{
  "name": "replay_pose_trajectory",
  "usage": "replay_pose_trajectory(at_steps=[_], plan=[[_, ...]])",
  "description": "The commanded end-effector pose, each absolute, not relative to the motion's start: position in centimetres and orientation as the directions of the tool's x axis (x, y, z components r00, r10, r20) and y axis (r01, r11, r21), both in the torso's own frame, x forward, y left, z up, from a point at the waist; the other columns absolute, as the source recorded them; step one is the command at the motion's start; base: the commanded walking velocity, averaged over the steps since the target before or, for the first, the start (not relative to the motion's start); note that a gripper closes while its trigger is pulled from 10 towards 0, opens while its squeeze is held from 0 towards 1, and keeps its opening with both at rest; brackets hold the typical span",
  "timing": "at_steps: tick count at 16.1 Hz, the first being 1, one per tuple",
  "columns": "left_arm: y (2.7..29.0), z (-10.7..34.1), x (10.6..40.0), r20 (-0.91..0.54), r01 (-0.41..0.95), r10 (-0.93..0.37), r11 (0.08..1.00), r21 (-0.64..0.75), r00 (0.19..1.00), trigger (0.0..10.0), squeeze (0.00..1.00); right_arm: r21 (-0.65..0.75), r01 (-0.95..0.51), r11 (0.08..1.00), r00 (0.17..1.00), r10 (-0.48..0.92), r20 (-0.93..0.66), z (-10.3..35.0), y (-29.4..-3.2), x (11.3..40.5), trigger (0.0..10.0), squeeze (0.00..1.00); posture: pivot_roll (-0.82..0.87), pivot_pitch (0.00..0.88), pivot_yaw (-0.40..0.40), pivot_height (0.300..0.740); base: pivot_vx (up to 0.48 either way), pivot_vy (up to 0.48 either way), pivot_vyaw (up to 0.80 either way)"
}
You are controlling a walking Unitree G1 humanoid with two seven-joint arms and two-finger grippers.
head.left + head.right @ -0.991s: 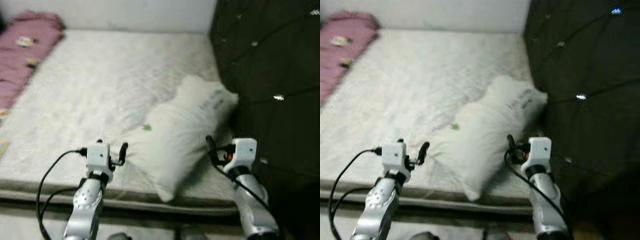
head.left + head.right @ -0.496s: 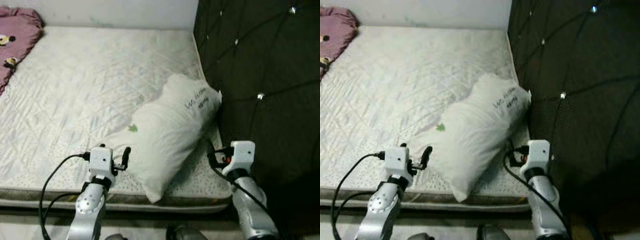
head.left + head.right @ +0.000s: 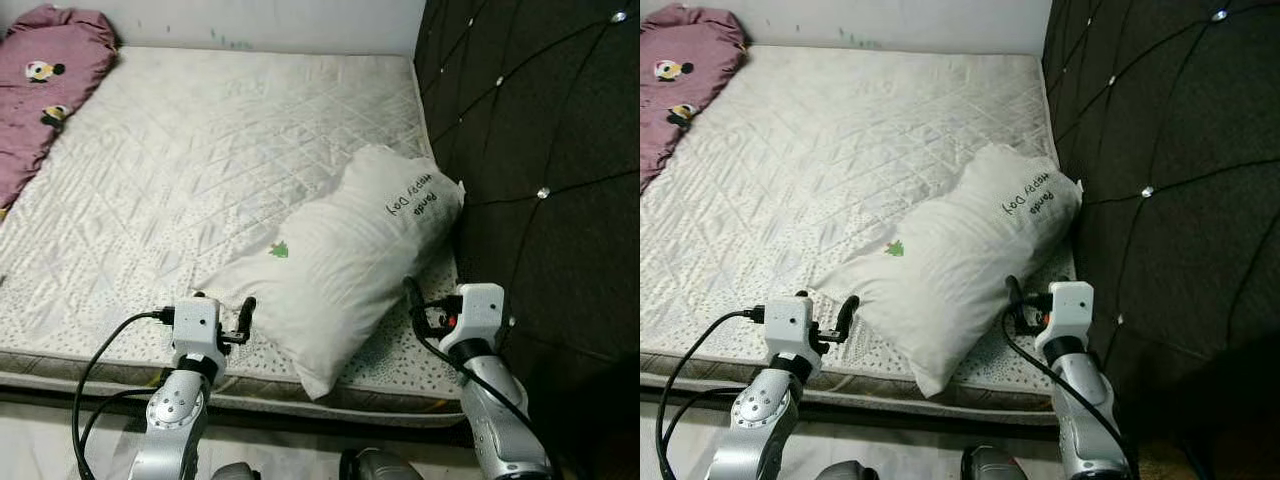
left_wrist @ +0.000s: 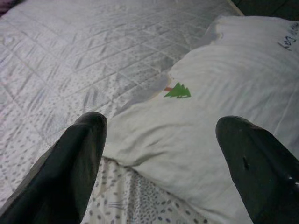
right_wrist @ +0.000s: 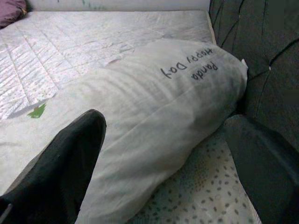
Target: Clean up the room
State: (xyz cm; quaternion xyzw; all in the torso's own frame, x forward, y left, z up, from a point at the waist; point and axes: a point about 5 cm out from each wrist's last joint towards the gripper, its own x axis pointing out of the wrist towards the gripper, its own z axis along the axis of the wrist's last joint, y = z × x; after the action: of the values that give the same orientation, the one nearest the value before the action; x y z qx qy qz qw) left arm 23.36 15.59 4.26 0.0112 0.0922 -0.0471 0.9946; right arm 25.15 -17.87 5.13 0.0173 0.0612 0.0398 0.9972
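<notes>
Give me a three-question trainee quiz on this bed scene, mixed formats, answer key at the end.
1. True or false: the white pillow lies flat in the middle of the mattress, well clear of the dark headboard.
2. Multiple choice: the left gripper is A) shut on the pillow, B) open with the pillow's corner ahead of it, C) holding the pink blanket.
3. Fill in: the small picture printed on the pillow is a green ____.

Key
1. False: it lies at the mattress's right side with its far end by the headboard.
2. B.
3. Tree.
</notes>
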Motion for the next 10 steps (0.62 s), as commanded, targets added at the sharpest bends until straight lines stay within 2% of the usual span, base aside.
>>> replay_pose_trajectory(at_steps=[1, 10], plan=[[16.19, 4.41, 23.23, -0.188, 0.075, -0.070, 0.997, 0.020, 0.980, 10.0, 0.00, 0.045, -0.060, 0.997, 0.990, 0.065, -0.128, 5.11, -18.02, 25.08, 10.0, 0.00, -0.04, 0.115, 0.026, 0.740, 0.000, 0.000, 0.00], [16.77, 4.64, 22.74, -0.189, 0.080, -0.070, 0.996, 0.045, 0.979, 10.0, 0.00, 0.056, -0.034, 0.998, 0.991, 0.041, -0.129, 5.22, -18.45, 24.52, 10.0, 0.00, -0.04, 0.148, 0.032, 0.740, 0.000, 0.000, 0.00]])
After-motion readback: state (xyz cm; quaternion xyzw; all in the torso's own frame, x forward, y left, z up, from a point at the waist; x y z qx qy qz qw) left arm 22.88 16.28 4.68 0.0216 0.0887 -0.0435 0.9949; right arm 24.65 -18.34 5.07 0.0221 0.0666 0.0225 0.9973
